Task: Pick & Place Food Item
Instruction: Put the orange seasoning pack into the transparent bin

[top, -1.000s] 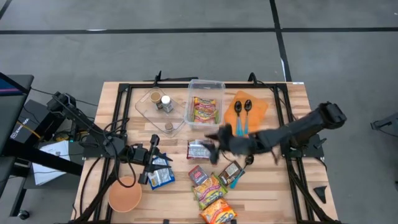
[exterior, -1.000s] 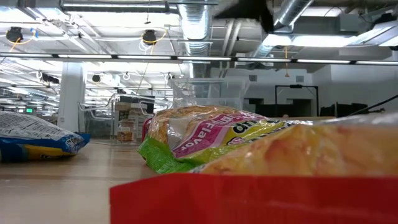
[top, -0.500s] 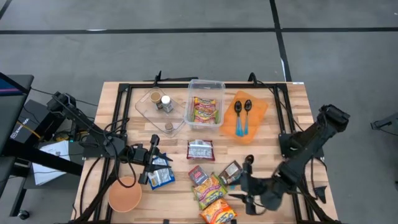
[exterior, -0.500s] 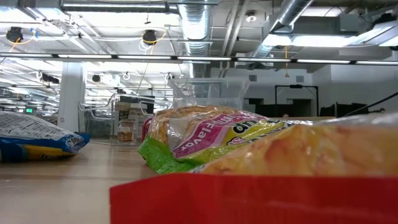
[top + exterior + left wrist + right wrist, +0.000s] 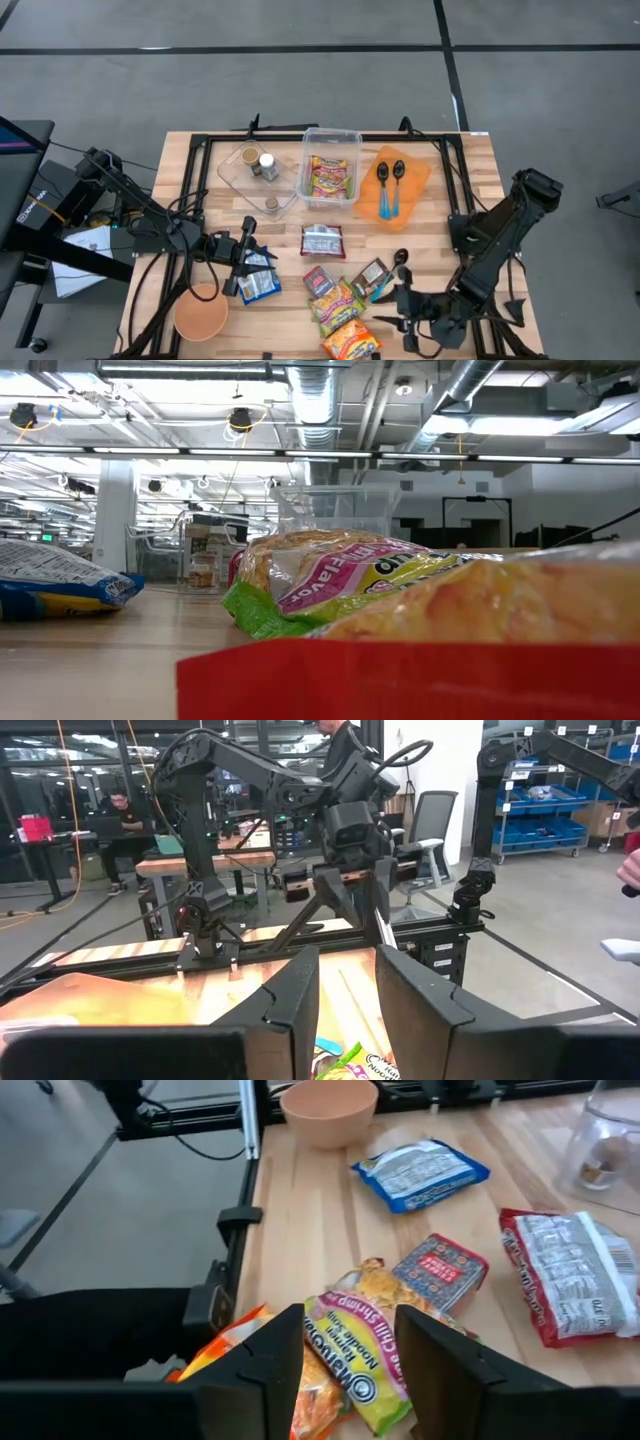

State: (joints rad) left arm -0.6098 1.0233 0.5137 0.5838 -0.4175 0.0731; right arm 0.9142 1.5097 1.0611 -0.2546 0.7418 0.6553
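The right gripper (image 5: pixel 400 322) hangs well above the table at about 5 o'clock, its fingers spread with nothing between them, facing a loose pile of food packets. Nearest to it lies the ramen noodle packet (image 5: pixel 362 1360), yellow and green, at roughly 6 o'clock on the board, partly overlapping an orange snack bag (image 5: pixel 300 1380) at the front edge. A small red packet (image 5: pixel 440 1267) sits just beside the noodles toward 12 o'clock, a red-and-white pouch (image 5: pixel 575 1275) farther toward the centre, and a blue packet (image 5: pixel 420 1172) and tan bowl (image 5: pixel 328 1108) lie off at 8 o'clock.

The left gripper (image 5: pixel 345 1010) waits near 8 o'clock, its fingers set a narrow gap apart and holding nothing.

The noodle packet is probably light and crinkly, with a slick film wrapper over a brittle block that could crack under a hard squeeze; a gentle pinch across its short sides, or on the sealed end flap, looks the safest hold. At 12 o'clock the clear container (image 5: pixel 331 166) already holds one such packet
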